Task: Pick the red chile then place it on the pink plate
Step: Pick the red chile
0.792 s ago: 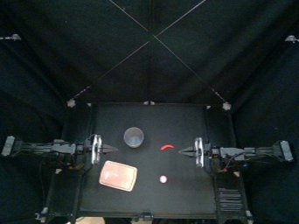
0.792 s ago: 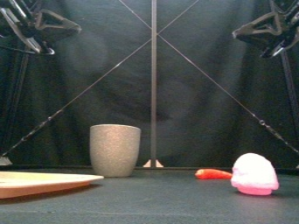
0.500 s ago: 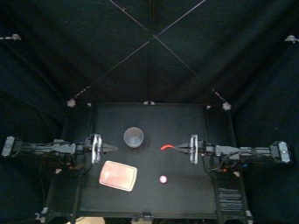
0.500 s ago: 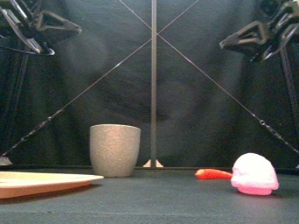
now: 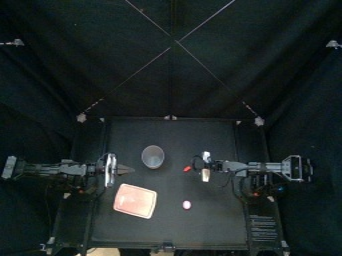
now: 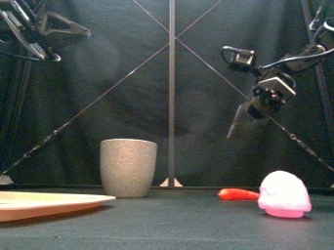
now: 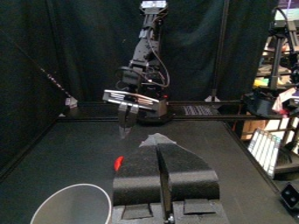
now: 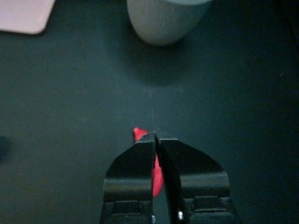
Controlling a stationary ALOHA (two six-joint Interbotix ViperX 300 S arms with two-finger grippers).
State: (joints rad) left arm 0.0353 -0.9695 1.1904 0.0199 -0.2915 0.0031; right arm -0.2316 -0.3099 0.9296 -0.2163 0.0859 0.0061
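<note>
The red chile (image 5: 189, 170) (image 6: 239, 193) lies on the table right of centre, between the grey speckled cup (image 5: 152, 154) (image 6: 129, 167) and my right arm. My right gripper (image 5: 203, 168) (image 6: 235, 123) hangs well above it, shut and empty; in the right wrist view the chile (image 8: 142, 134) peeks out from behind the gripper (image 8: 156, 140). The pink plate (image 5: 136, 200) (image 6: 46, 203) lies at the front left. My left gripper (image 5: 104, 170) (image 7: 162, 140) rests shut at the table's left side; its view shows the chile (image 7: 119, 161) and the right gripper (image 7: 131, 101).
A pink and white toy (image 5: 187, 205) (image 6: 284, 193) stands near the front, right of the plate and in front of the chile. The cup (image 8: 170, 17) and a corner of the plate (image 8: 26, 13) show beyond the chile in the right wrist view.
My right arm has reached in from the right and tipped its gripper downward over the chile. The left arm and the things on the table have not moved.
</note>
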